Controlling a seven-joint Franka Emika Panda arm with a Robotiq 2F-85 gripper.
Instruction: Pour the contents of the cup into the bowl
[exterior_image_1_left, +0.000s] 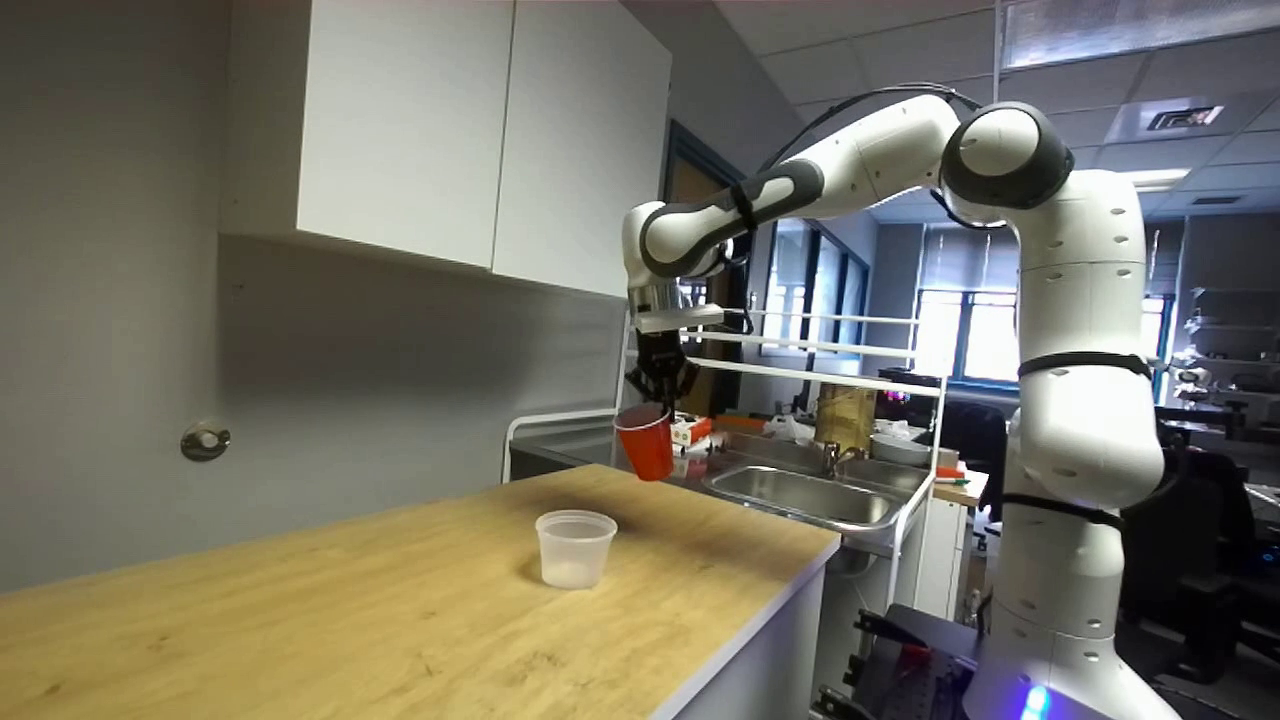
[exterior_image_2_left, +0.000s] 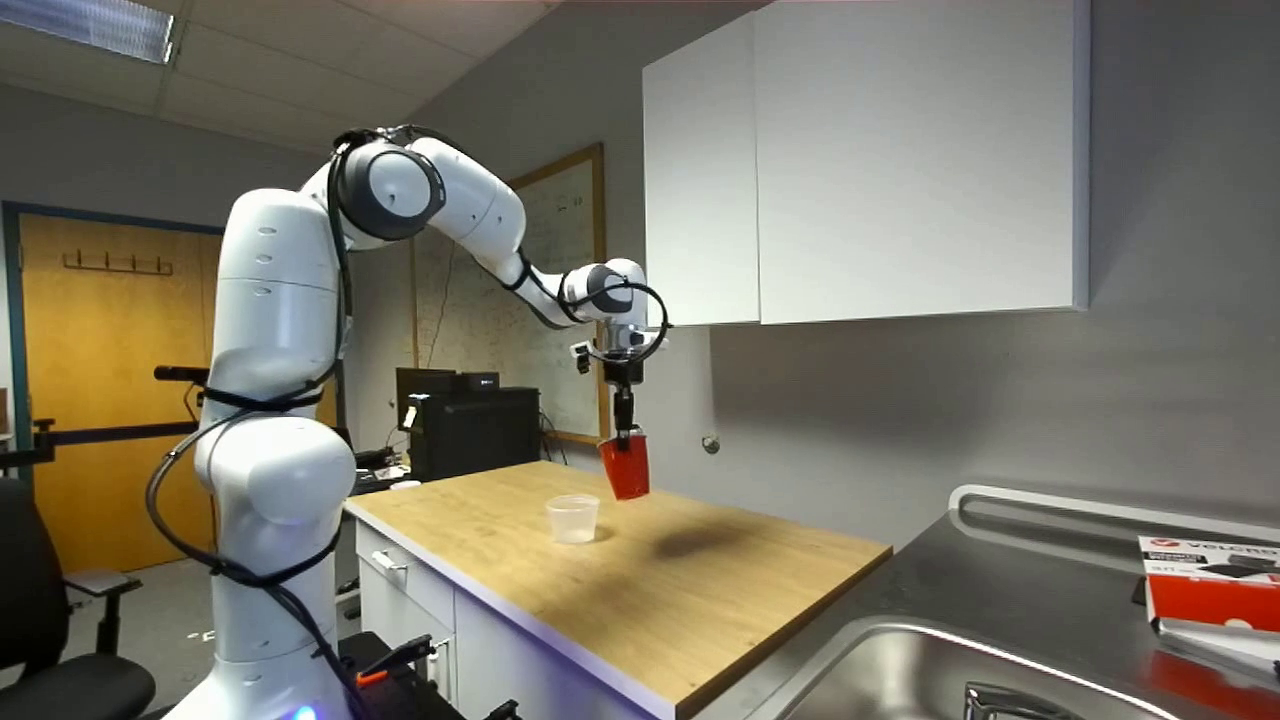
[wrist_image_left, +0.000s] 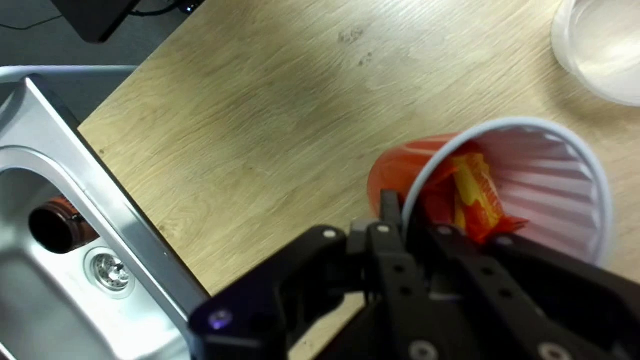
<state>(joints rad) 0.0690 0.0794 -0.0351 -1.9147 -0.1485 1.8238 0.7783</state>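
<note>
Red-orange and tapered, a plastic cup is hanging in mid-air just below the centre of an exterior view, leaning so that its mouth is facing up and to the left while its base is pointing down and to the right. The black gripper, filling the bottom of the wrist view, is pinching the cup's wall, one finger sitting outside it and one inside. Within the cup, what is looking like a red and yellow wrapped sweet is lying; whether more is hiding beneath it, I cannot tell.

A round translucent tub, serving as the bowl, is standing upright on the wood-grain worktop, below and to the left of the cup in both exterior views. In the wrist view it is showing at the upper right, cropped by the frame's edge. A gap is separating cup and tub.

The step in hand is seemingly the positioning before the pour: the cup is holding its load and not yet tilting far enough for emptying. The next move is probably calling for the cup's lip directly over the tub's mouth, then a much steeper tip. The inner finger may be partly blocking the sweet's way out.
</note>
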